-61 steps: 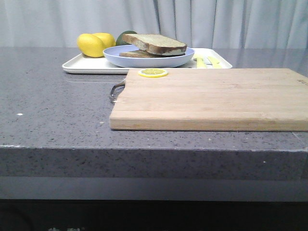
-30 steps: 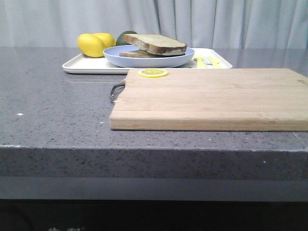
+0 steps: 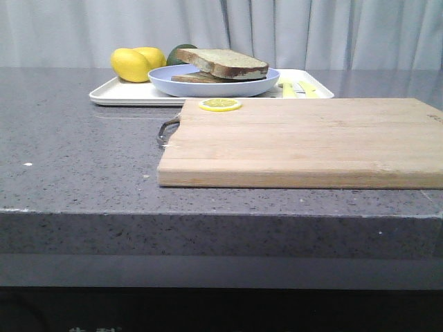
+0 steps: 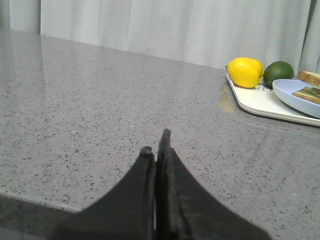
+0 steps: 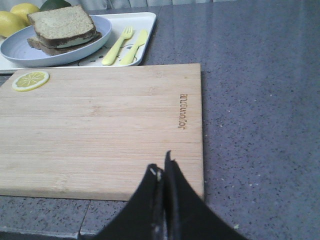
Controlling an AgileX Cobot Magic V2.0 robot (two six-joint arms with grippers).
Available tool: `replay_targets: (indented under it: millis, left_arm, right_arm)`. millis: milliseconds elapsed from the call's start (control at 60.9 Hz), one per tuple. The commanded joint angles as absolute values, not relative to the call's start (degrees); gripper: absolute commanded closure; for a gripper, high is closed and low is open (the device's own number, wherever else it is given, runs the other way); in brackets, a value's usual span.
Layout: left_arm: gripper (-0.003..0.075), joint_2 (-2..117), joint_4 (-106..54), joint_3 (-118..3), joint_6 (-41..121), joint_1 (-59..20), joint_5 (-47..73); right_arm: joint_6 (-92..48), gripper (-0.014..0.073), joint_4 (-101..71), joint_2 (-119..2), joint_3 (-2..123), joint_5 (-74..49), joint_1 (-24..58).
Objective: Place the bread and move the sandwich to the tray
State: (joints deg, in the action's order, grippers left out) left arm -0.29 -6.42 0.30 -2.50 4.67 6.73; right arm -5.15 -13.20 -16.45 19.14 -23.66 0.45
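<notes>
Left gripper (image 4: 156, 145) clenched empty over bare counter. Sandwich (image 3: 223, 66) on its blue plate (image 3: 208, 84) already sits in the tray (image 3: 114, 93), at twelve o'clock from the wooden board (image 3: 304, 142). Right gripper (image 5: 162, 167) clenched empty. Task looks finished; nothing further needed.

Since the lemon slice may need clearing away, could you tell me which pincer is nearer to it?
Right. The right pincer is over the near edge of the board that carries the lemon slice. The left pincer is over bare counter, left of the tray.
</notes>
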Motion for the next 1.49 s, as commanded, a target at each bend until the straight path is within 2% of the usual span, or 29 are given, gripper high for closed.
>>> replay_targets:
  millis: [0,756,1216,1479]
  left_arm:
    - [0.0741,-1.5,-6.8,0.3,-3.0,4.7,1.6]
    - [0.0741,-1.5,-6.8,0.3,-3.0,4.7,1.6]
    - [0.0741,-1.5,-6.8,0.3,-3.0,-4.8,1.6]
    - [0.0741,-1.5,-6.8,0.3,-3.0,-5.3,1.6]
  right_arm:
    - [-5.5,0.0652,-13.7,-16.8,20.7,-19.4,0.2]
    - [-5.5,0.0652,-13.7,-16.8,20.7,-19.4,0.2]
    - [-5.5,0.0652,-13.7,-16.8,20.7,-19.4,0.2]
    - [-5.5,0.0652,-13.7,-16.8,20.7,-19.4,0.2]
